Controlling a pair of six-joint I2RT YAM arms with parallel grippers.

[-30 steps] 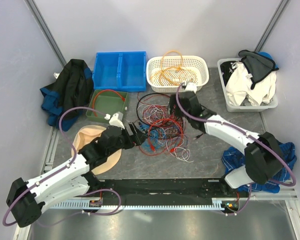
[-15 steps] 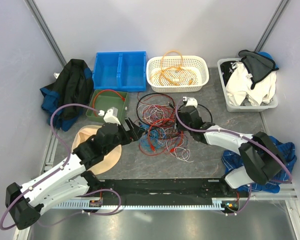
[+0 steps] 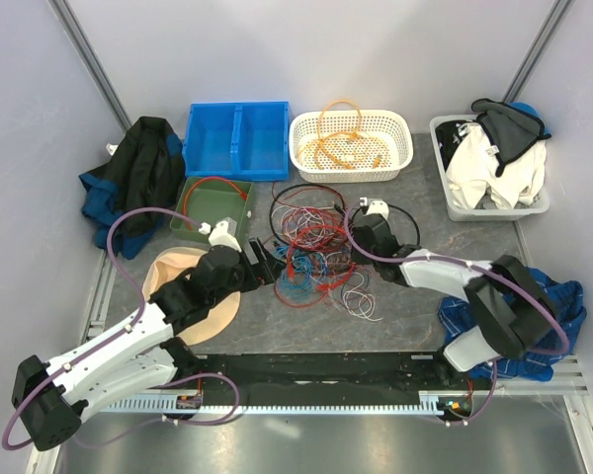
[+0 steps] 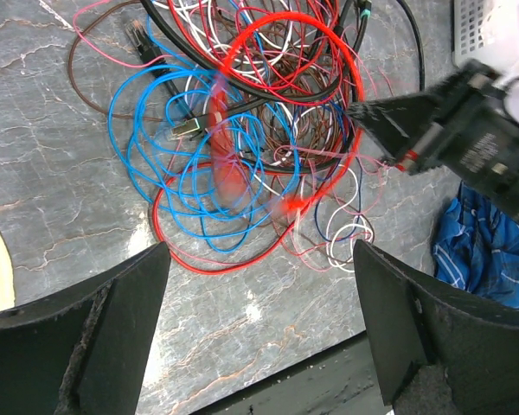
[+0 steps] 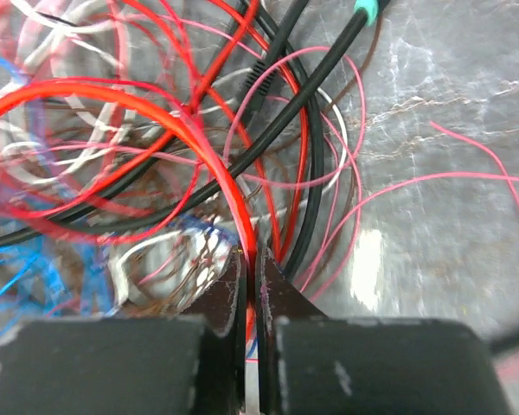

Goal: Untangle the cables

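Observation:
The cables [image 3: 311, 252] lie in one tangle of red, blue, black, white and pink wires at the table's middle. My right gripper [image 3: 353, 257] reaches into the tangle's right side. In the right wrist view its jaws [image 5: 258, 270] are shut on a bright red cable [image 5: 216, 164] that runs up between the tips. My left gripper [image 3: 267, 262] sits at the tangle's left edge. Its fingers [image 4: 112, 328] stand wide apart over bare table, and the tangle [image 4: 242, 147] lies just beyond them. The right gripper [image 4: 389, 117] shows there at the far side.
At the back stand a blue bin [image 3: 212, 143], a white basket [image 3: 395, 163] with an orange-yellow cable, and a grey bin [image 3: 445, 202] of clothes. A green tray [image 3: 212, 207] holds a red cable. A dark jacket [image 3: 133, 178], beige piece [image 3: 183, 286] and blue cloth [image 3: 549, 321] lie around.
My right gripper has moved down into the tangle's right side and shut on the red cable. The left gripper shifted slightly at the left edge and stayed open.

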